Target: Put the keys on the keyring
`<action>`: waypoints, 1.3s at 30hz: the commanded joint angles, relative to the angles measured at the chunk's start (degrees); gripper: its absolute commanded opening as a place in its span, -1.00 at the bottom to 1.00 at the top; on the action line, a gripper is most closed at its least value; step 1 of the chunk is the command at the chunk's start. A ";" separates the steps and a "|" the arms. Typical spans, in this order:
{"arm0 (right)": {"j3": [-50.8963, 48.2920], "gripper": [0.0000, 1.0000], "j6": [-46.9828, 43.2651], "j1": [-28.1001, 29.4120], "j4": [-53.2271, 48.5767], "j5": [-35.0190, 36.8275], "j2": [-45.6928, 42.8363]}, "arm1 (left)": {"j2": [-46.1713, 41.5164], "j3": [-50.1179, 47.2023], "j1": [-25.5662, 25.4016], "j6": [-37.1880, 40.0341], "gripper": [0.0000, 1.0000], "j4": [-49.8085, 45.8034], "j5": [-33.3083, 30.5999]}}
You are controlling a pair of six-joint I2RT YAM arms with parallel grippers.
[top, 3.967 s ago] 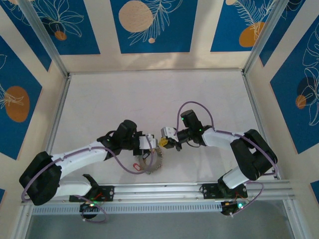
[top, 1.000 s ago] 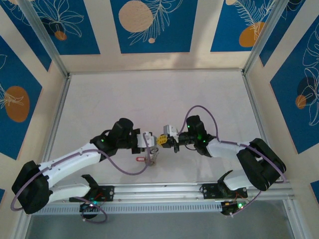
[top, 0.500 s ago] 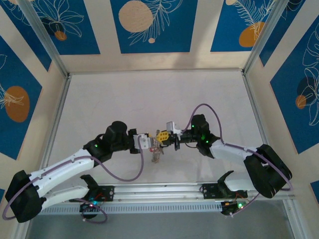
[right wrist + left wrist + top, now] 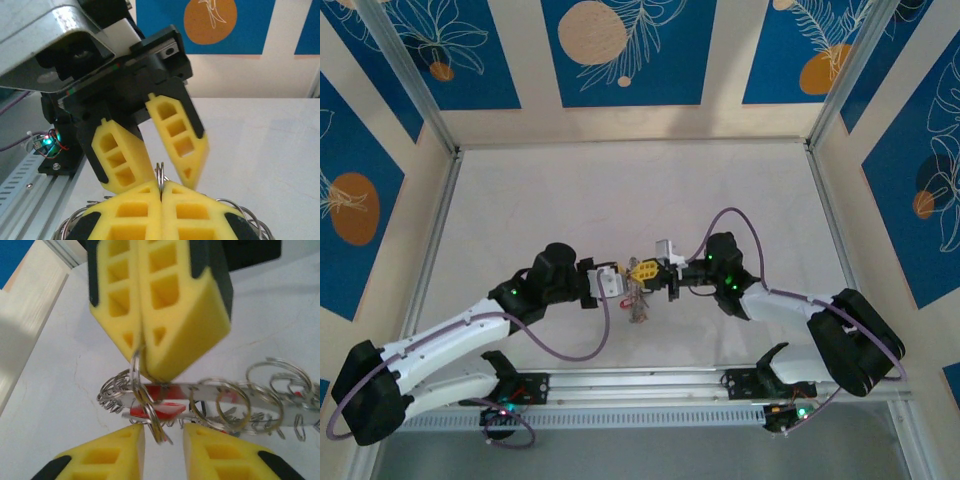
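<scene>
A red key (image 4: 157, 410) was judged already threaded on the keyring (image 4: 175, 388). Above it, a wire loop (image 4: 134, 367) was clamped in the right gripper's (image 4: 142, 357) fingers; below it, the left gripper's (image 4: 162, 435) fingers were set apart.

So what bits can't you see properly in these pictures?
- How many keys there are: left wrist view, red heads mostly tucked behind the keyring and its wire loops.
- The keyring's far end: left wrist view, cut off by the right edge.
- The keyring's teeth: top view, too small, just a grey smudge.
- Most of the keyring: right wrist view, hidden behind the shut yellow fingers of the right gripper.
</scene>
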 commanded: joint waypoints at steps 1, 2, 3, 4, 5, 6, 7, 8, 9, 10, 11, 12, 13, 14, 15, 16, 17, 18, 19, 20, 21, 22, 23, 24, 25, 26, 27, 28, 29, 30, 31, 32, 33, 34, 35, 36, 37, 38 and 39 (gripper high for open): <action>1.09 -1.00 -0.29 0.69 2.35 0.12 0.69 | -2.23 -0.01 0.32 -3.57 -0.32 1.77 0.05; 1.36 -1.00 -0.85 0.69 1.72 -0.10 0.82 | -2.87 -0.09 0.42 -3.86 -0.28 2.01 -0.13; 1.72 -1.00 -1.61 0.69 0.75 -0.41 0.78 | -3.56 -0.19 0.53 -4.03 -0.24 2.35 -0.07; 2.07 -1.00 -2.24 0.78 -0.35 -0.73 0.78 | -4.19 -0.20 0.58 -3.99 -0.22 2.35 -0.21; 2.33 -1.00 -2.69 0.77 -0.89 -0.86 0.78 | -4.66 -0.11 0.66 -3.91 -0.20 2.20 -0.31; 2.60 -1.00 -3.07 0.78 -1.39 -0.83 0.86 | -5.13 0.07 0.80 -3.75 -0.20 1.88 -0.29; 2.85 -1.00 -3.35 0.78 -1.72 -0.90 1.03 | -5.53 0.20 0.85 -3.65 -0.20 1.49 -0.10; 3.07 -1.00 -3.51 0.78 -1.97 -1.11 1.21 | -5.84 0.31 0.93 -3.63 -0.22 1.23 0.31; 3.35 -1.00 -3.69 0.78 -2.12 -1.35 1.39 | -6.02 0.34 1.02 -3.43 -0.27 0.93 1.42; 3.53 -1.00 -3.80 0.75 -2.19 -1.57 1.56 | -5.84 0.28 1.04 -3.05 -0.32 0.60 2.78; 3.67 -1.00 -3.84 0.78 -2.15 -1.66 1.70 | -5.56 0.39 1.11 -2.81 -0.36 0.31 3.60; 3.70 -1.00 -3.79 0.78 -1.98 -1.62 1.82 | -5.08 0.51 1.11 -2.49 -0.42 -0.24 4.18; 3.66 -1.00 -3.65 0.82 -1.65 -1.57 2.01 | -4.43 0.69 1.11 -2.24 -0.45 -0.94 4.31; 3.75 -1.00 -3.64 0.78 -1.43 -1.59 2.17 | -3.93 0.78 1.11 -2.34 -0.47 -1.31 4.00; 3.90 -1.00 -3.67 0.78 -1.29 -1.86 2.20 | -3.43 0.63 1.16 -2.63 -0.48 -1.32 3.88; 4.12 -1.00 -3.68 0.78 -1.38 -2.15 2.27 | -3.12 0.26 1.13 -2.88 -0.48 -0.87 4.25; 4.27 -1.00 -3.81 0.78 -1.56 -2.39 2.23 | -2.99 -0.02 1.19 -3.16 -0.48 -0.25 4.77; 4.28 -1.00 -4.01 0.75 -1.76 -2.37 2.14 | -2.71 -0.21 1.20 -3.30 -0.48 0.24 5.34; 4.29 -1.00 -4.06 0.78 -1.86 -2.31 2.07 | -2.42 -0.05 1.20 -3.41 -0.52 0.49 5.47; 4.28 -1.00 -4.08 0.78 -1.92 -2.19 2.02 | -2.20 0.22 1.20 -3.58 -0.60 0.50 5.31; 4.31 -1.00 -4.15 0.80 -1.94 -2.19 2.11 | -1.94 0.51 1.25 -3.82 -0.67 0.45 4.76; 4.29 -1.00 -4.23 0.81 -1.95 -2.25 2.10 | -1.80 0.70 1.28 -4.36 -0.73 0.71 4.44; 4.32 -1.00 -4.36 0.86 -2.17 -2.34 2.12 | -1.80 0.77 1.28 -4.58 -0.76 0.87 4.47; 4.37 -1.00 -4.62 0.86 -2.65 -2.28 1.97 | -1.84 0.77 1.29 -4.51 -0.80 1.20 4.52; 4.39 -1.00 -5.06 0.82 -3.49 -2.19 1.80 | -1.92 0.81 1.28 -4.51 -0.84 1.48 4.29; 4.31 -1.00 -5.49 0.94 -4.23 -1.95 1.59 | -1.95 0.97 1.28 -4.51 -0.89 1.42 3.81; 4.24 -1.00 -6.03 0.88 -5.26 -1.76 1.36 | -2.00 1.44 1.28 -4.59 -0.98 1.22 2.88; 4.34 -1.00 -6.92 0.87 -6.81 -1.46 1.03 | -1.97 2.03 1.28 -4.69 -1.00 0.58 2.05; 4.57 -1.00 -7.88 0.93 -8.46 -1.20 0.67 | -1.84 2.72 1.35 -4.60 -1.00 -0.48 1.62; 4.99 -1.00 -9.35 0.96 -11.15 -1.00 0.17 | -1.39 3.63 1.28 -4.09 -1.00 -1.90 1.35; 5.75 -0.98 -11.26 1.00 -14.68 -0.76 -0.39 | -0.86 4.62 1.28 -3.65 -1.00 -3.29 0.93; 6.40 -0.94 -12.77 1.12 -17.60 -0.12 -0.85 | -0.48 5.48 1.29 -3.12 -1.00 -4.43 0.52; 6.88 -0.89 -13.86 1.22 -20.16 0.87 -1.32 | -0.06 6.37 1.28 -2.49 -1.00 -5.69 -0.03; 7.10 -0.82 -14.58 1.30 -21.57 1.72 -1.55 | 0.32 7.18 1.22 -1.91 -1.00 -6.83 -0.44; 7.37 -0.76 -15.06 1.35 -22.59 2.24 -1.76 | 0.59 7.74 1.20 -1.42 -1.00 -7.76 -0.52; 7.80 -0.67 -15.89 1.34 -24.20 2.69 -1.88 | 1.00 8.47 1.14 -0.95 -1.00 -8.82 -0.56; 8.59 -0.64 -17.15 1.60 -26.68 3.31 -1.95 | 1.45 9.20 1.11 -0.41 -1.00 -9.80 -0.59; 9.33 -0.63 -18.46 1.86 -29.02 3.95 -2.04 | 1.90 9.83 1.03 0.14 -1.00 -10.75 -0.68; 10.18 -0.64 -19.96 2.21 -31.64 4.92 -2.03 | 2.50 10.70 0.95 0.83 -1.00 -12.09 -0.71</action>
